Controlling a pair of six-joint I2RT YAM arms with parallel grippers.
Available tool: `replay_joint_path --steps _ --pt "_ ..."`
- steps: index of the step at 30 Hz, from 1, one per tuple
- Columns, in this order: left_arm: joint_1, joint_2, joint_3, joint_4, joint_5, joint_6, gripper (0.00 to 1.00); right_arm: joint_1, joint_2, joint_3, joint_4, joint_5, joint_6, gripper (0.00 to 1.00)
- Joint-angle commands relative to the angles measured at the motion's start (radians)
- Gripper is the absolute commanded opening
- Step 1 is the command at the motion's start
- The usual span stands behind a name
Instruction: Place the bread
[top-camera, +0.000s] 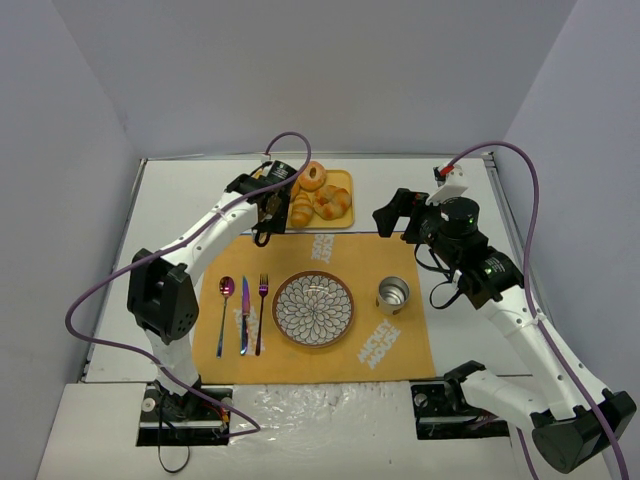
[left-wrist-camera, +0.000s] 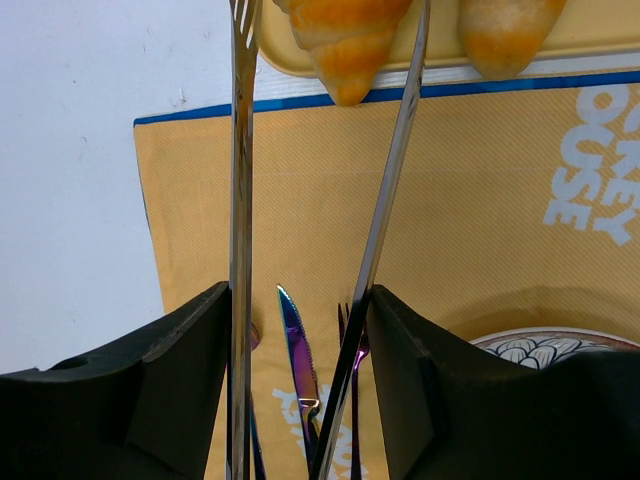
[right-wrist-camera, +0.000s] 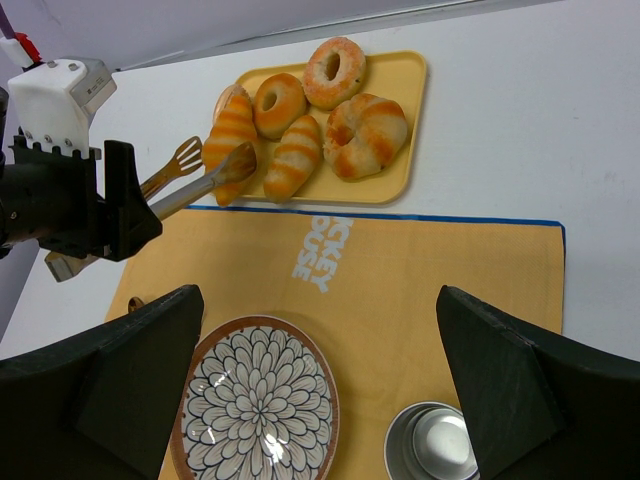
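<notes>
In the left wrist view, the left gripper (left-wrist-camera: 298, 297) is pressing its two fingers from outside on the arms of the metal tongs (left-wrist-camera: 384, 200), so it is pinching the tool. The tong arms are standing on both sides of the nearer roll of the bread (left-wrist-camera: 345, 40), which is lying at the near edge of the yellow tray (left-wrist-camera: 600, 52). The second roll (left-wrist-camera: 505, 30) is lying just beside it. I am judging that the roll is not yet gripped. A good grip is asking for the tips around the thick middle and for a soft squeeze, because the crust is looking easy to crush.

In the right wrist view, the right gripper (right-wrist-camera: 320, 300) is hanging with its fingers spread wide, holding nothing, above the flower-pattern plate (right-wrist-camera: 258, 400) and the metal cup (right-wrist-camera: 435, 450). One tong tip is lying against the striped roll and the other is beside it. The ring-shaped pieces (right-wrist-camera: 335, 70) and a knotted bun (right-wrist-camera: 365, 130) are sharing the tray, so the tongs should be keeping away from them.

In the top view, the orange placemat (top-camera: 420, 260) is covering the middle of the white table (top-camera: 180, 200). The spoon (top-camera: 226, 300), knife (top-camera: 243, 315) and fork (top-camera: 262, 310) are lying just left of the plate. The plate is probably the goal, and the way to it is looking short and free. Plain grey walls (top-camera: 300, 70) are closing the table on three sides.
</notes>
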Motion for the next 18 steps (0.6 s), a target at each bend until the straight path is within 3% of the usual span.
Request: replay_joint_path --steps 1,18 --pt "-0.012 -0.035 0.058 0.003 -0.039 0.015 0.50 0.007 -0.022 0.030 0.051 0.015 -0.005 1.00" --pt "-0.036 0.009 0.079 -0.012 -0.051 0.023 0.49 0.007 -0.021 0.036 0.048 0.020 -0.006 1.00"
